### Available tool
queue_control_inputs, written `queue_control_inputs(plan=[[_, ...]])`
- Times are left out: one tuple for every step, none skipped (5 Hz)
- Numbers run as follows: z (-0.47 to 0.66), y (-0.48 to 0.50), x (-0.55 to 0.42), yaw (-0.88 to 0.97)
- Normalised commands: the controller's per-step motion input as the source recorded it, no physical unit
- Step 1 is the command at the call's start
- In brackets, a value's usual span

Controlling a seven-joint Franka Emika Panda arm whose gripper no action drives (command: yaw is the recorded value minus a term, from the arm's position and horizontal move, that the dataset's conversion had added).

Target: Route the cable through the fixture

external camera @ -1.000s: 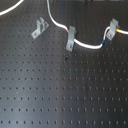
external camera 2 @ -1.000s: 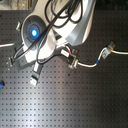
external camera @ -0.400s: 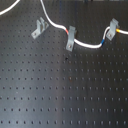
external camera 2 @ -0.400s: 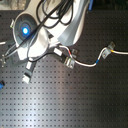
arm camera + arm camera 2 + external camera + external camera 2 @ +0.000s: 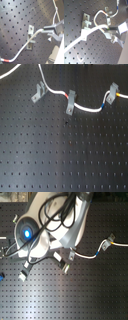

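Pinching the long thin white cable (image 5: 25, 47), the end effector (image 5: 45, 30) has its dark fingers closed narrowly on the cord in both wrist views. Just short of the grip, the cord crosses a grey metal clip (image 5: 31, 37); which of the clips this is cannot be told from so close. The arm does not appear in the first exterior view, where the cable (image 5: 86, 108) sags between an upright grey clip (image 5: 70, 102) and an arched-top grey clip (image 5: 113, 90). Its blue and yellow bands sit near the latter, the red one near the former. The small slanting grey fixture (image 5: 38, 93) stands on the black perforated table (image 5: 60, 159). The cord passes just beside it on the first exterior view's right (whether they touch is unclear). In the second exterior view the white robot arm (image 5: 60, 222) hides the upper left of the scene.
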Motion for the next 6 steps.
queue_control_inputs(plan=[[0.08,0.312,0.013,0.72],[0.09,0.359,-0.017,0.69],[0.04,0.362,0.022,0.58],[0.06,0.001,-0.001,0.0],[0.21,-0.23,-0.11,-0.45],[0.15,-0.161,-0.124,-0.45]])
